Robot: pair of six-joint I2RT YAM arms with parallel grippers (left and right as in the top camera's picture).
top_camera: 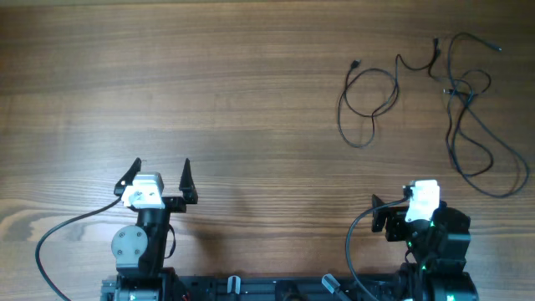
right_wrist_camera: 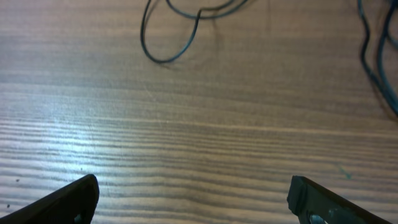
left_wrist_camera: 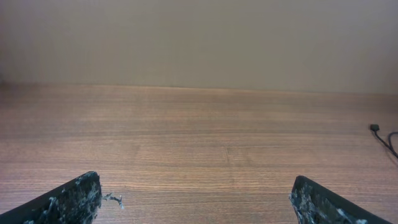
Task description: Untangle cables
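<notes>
The cables (top_camera: 451, 88) lie in a loose tangle at the far right of the wooden table, with one loop (top_camera: 368, 104) on the left and longer loops (top_camera: 485, 163) trailing toward me. My left gripper (top_camera: 162, 167) stands open near the front left, far from them, with nothing between its fingers (left_wrist_camera: 84, 196). Only a plug end (left_wrist_camera: 375, 128) shows at the right edge of the left wrist view. My right gripper (top_camera: 408, 201) is open at the front right, short of the cables. Ahead of it lie a cable loop (right_wrist_camera: 163, 59) and more cable strands (right_wrist_camera: 373, 68).
Bare wood table (top_camera: 209, 84) spreads across the left and middle. The arm bases and their thicker black wires (top_camera: 58, 234) sit along the front edge. A plain wall (left_wrist_camera: 199, 37) stands behind the table's far edge.
</notes>
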